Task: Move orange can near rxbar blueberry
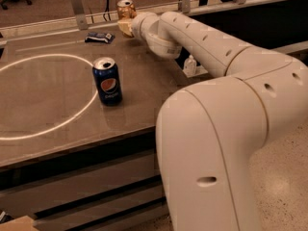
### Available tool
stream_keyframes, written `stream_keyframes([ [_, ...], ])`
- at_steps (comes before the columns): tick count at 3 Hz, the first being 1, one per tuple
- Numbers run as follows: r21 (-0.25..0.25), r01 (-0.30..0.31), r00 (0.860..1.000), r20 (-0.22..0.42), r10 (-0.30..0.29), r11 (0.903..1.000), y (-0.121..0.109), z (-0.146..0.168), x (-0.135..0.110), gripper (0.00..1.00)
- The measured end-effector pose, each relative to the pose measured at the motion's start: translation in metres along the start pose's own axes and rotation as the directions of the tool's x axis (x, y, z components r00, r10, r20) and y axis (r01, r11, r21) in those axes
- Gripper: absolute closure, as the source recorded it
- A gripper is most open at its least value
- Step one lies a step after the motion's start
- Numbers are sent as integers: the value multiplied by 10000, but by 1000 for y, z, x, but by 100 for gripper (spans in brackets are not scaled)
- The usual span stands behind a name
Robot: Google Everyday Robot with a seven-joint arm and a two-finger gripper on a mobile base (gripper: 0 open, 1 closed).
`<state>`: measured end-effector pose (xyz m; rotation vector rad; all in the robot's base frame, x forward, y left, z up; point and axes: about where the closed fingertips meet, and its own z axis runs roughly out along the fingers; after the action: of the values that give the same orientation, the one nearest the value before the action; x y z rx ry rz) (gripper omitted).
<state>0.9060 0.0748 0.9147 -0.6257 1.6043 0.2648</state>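
I am reaching my arm [207, 44] from the lower right of the frame up toward the top centre, across the far right part of the table [144, 95]. My gripper [126, 29] is sitting at the top centre, right against the lower part of the orange can [126, 8]. The can is held upright above the table's far part, its silver top showing above my wrist. I am gripping it.

The rxbar blueberry [99, 37] is lying flat just left of my gripper and the orange can, near them but apart. A blue Pepsi can [108, 82] is standing upright nearer the frame's centre, on the right edge of a white ring [43, 130] marked on the tabletop.
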Motion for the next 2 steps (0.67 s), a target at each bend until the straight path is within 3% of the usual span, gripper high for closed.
stream_keyframes([
  [2,-413,-328,9993,-212,319,9986,3,21,2,100],
])
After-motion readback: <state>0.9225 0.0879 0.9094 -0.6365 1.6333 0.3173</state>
